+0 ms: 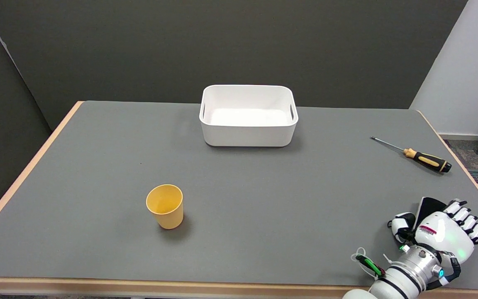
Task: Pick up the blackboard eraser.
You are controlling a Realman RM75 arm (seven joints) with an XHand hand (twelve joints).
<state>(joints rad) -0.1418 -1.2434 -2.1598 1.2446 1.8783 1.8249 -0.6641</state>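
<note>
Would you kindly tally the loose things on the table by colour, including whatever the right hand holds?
White: 1, the bin
Yellow: 1, the cup
Black and orange: 1, the screwdriver
Black: 1, the blackboard eraser, gripped by the right hand
Total: 4

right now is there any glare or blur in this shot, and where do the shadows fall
Head view: sharp overall, lighting soft and even; the white bin is bright inside, nearly washed out; a faint shadow sits at the yellow cup base; green lights glow on the robot hand.

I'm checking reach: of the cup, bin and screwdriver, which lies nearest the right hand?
The screwdriver, beyond the right hand near the table's right edge; cup and bin lie farther left.
</note>
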